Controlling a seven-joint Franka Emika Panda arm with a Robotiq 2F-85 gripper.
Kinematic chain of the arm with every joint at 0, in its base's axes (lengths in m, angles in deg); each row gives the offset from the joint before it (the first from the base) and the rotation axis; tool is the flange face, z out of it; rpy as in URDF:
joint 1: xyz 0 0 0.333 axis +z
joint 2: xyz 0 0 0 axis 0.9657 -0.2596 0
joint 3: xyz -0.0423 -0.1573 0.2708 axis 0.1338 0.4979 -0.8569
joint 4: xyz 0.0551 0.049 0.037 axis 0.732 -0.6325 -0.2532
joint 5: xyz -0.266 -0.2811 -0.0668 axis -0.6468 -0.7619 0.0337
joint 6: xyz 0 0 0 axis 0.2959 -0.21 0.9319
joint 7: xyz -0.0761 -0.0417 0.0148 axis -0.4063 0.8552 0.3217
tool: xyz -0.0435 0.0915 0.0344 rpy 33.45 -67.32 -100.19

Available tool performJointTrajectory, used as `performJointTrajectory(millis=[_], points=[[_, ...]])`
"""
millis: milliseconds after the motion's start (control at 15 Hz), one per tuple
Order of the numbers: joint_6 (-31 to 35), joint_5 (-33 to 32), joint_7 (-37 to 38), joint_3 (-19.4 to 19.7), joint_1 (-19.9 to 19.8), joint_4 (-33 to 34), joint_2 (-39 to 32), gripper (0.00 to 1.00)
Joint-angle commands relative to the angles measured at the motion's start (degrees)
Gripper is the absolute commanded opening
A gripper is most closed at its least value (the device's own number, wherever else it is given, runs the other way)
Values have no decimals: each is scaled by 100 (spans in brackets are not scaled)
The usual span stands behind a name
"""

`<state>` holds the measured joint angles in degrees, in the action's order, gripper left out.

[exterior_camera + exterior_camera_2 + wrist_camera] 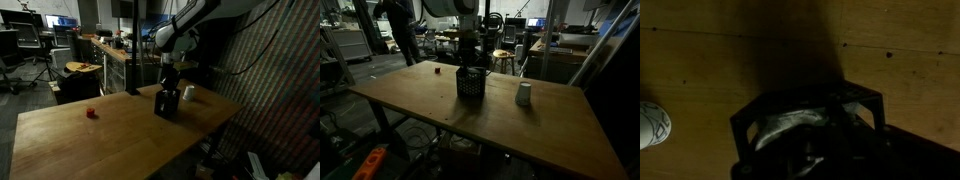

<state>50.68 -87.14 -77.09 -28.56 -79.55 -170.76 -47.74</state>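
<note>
Gripper: the gripper (170,80) hangs straight down from the arm, just right of the middle of the frame in an exterior view, its fingers drawn in narrow with no gap I can make out. I cannot tell if anything is pinched between them.
Gripper against holder: its tips sit right at the open top of the black mesh holder (166,104). From here I cannot say if they touch the rim or dip inside.
Holder: upright on the wooden table (60,140), just right of centre in that view and just left of centre in an exterior view (470,83).
Wrist view: the holder (750,115) fills the lower middle of the frame, seen from above, with something pale and shiny (790,125) inside. It is too dark to say what.
White cup: the white cup (524,94) stands near the holder, to its right and apart from it. It also shows at the left edge of the wrist view (652,125).
Red thing: a small red thing (90,113) lies well apart from the holder, left of centre on the table.
Background: a person (398,25) stands beyond the table, upper left of the frame.
</note>
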Motion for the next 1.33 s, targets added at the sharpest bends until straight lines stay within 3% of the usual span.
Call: performJointTrajectory(millis=[0,1267], points=[[-25,138,-4,41,-17,-60,151,6],[27,74,-79,-90,182,459,47,6]])
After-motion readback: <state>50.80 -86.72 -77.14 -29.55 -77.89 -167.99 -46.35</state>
